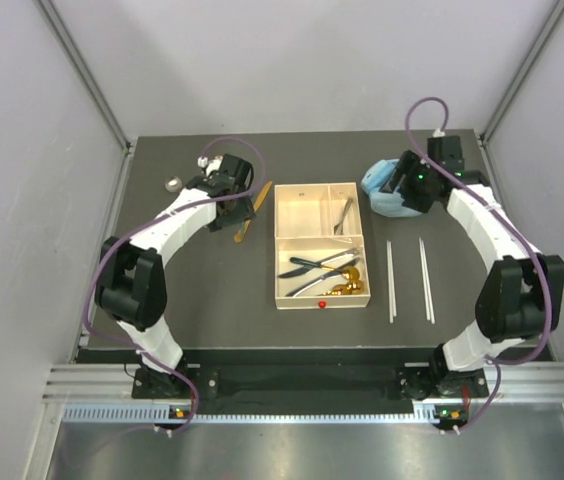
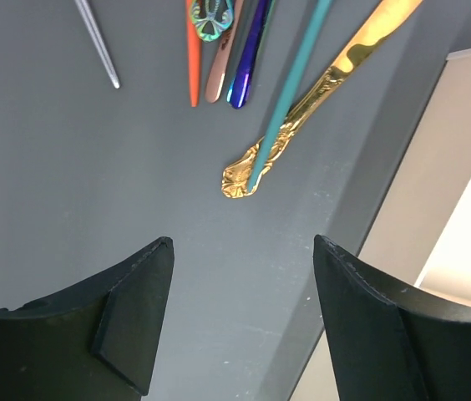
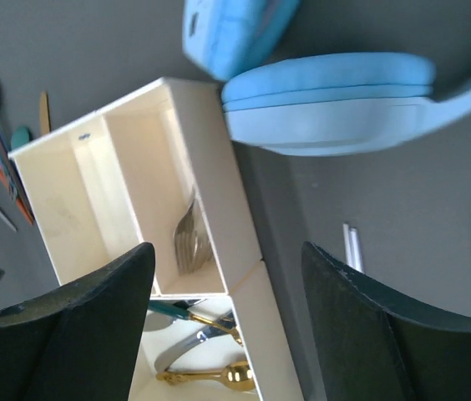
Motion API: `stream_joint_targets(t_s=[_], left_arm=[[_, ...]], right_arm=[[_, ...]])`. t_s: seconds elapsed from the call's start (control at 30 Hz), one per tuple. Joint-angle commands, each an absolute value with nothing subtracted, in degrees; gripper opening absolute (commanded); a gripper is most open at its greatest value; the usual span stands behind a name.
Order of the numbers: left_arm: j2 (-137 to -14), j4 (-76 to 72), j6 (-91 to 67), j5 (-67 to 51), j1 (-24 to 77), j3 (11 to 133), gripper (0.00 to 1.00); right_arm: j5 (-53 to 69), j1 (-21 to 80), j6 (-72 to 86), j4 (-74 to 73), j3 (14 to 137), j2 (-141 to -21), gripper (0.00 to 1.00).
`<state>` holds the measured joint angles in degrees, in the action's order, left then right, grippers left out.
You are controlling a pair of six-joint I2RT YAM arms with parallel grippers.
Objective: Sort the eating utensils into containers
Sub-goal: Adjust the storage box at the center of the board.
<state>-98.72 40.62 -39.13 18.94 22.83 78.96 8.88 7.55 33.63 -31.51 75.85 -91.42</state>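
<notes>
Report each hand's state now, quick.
Left hand: open, holding nothing.
Right hand: open, holding nothing.

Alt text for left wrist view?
Open left pincer hovers above a dark table, just short of an ornate gold handle with a teal handle overlapping it. An orange handle and a purple handle lie beyond; the cream tray edges in at right.

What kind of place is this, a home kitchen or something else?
Probably a lab robot cell, not a kitchen: plain grey walls on a metal frame enclose the dark table, and two arms are bolted to a rail at its near edge.
</notes>
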Motion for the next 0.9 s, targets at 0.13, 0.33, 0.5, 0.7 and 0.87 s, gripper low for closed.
stream_joint_targets(t_s=[0.13,0.33,0.5,0.7,0.87], left_arm=[[-101.3,45.3,-39.8,19.3,20.2,85.8,0.73],[-104.1,42.4,-39.9,13.6,17.3,87.3,0.74],[-110.5,45.6,-37.3,14.3,16.7,93.9,0.72],[-114.1,45.6,-39.3,13.4,13.9,98.3,0.72],[-120.1,55.5,-40.9,12.7,12.2,105.6,0.71]], right_arm=[[4.2,0.9,37.2,-32.7,76.0,-86.8,0.71],[7.8,-1.3,41.9,-30.1,82.6,-94.0,0.71],[7.2,-1.7,44.5,-31.3,87.4,-98.9,0.73],[8.1,-3.3,43.9,-39.5,98.4,-106.9,0.75],[10.3,-5.6,45.6,-43.0,103.1,-111.4,0.74]])
